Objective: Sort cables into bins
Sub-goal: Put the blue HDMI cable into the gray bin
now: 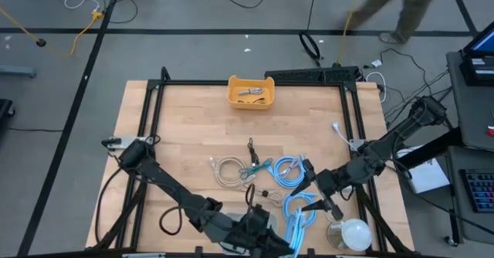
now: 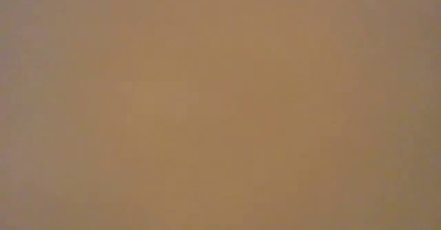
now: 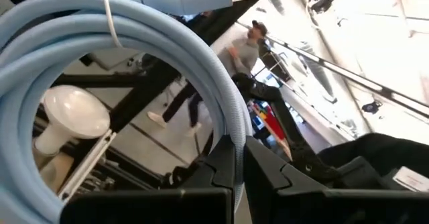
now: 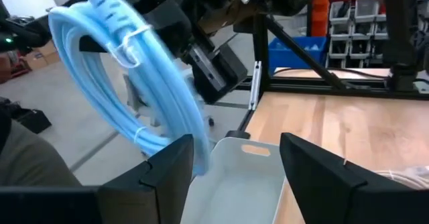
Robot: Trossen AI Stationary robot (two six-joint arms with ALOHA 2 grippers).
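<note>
Most of the sorting looked undone. From above, the orange bin (image 1: 250,92) at the far edge of the worktop (image 1: 185,127) held only a couple of small things, one silvery and one dark, while several cables lay loose near the middle. Going left to right, these were a beige coil (image 1: 227,171), a thin black cable (image 1: 251,147), a teal cable (image 1: 254,168) and a light-blue coil (image 1: 289,170). Another blue loop (image 1: 297,206) lay nearer the front.

The left claw (image 3: 238,158), high above the front edge, was clenched on a light-blue cable coil (image 3: 134,33), whose loop rose from between its fingers. In the right wrist view this same coil (image 4: 127,83) hung in the air, just above and to one side of the pale grey bin (image 4: 234,184). It was apparently about to be passed to the right claw.

The right claw (image 4: 236,162) stood released, with nothing between its fingers. It pointed across the grey bin toward the raised coil, near but not touching it. A white dome (image 1: 353,232) sat at the front right corner. A person (image 3: 231,66) walked in the room beyond. The low view showed nothing usable.
</note>
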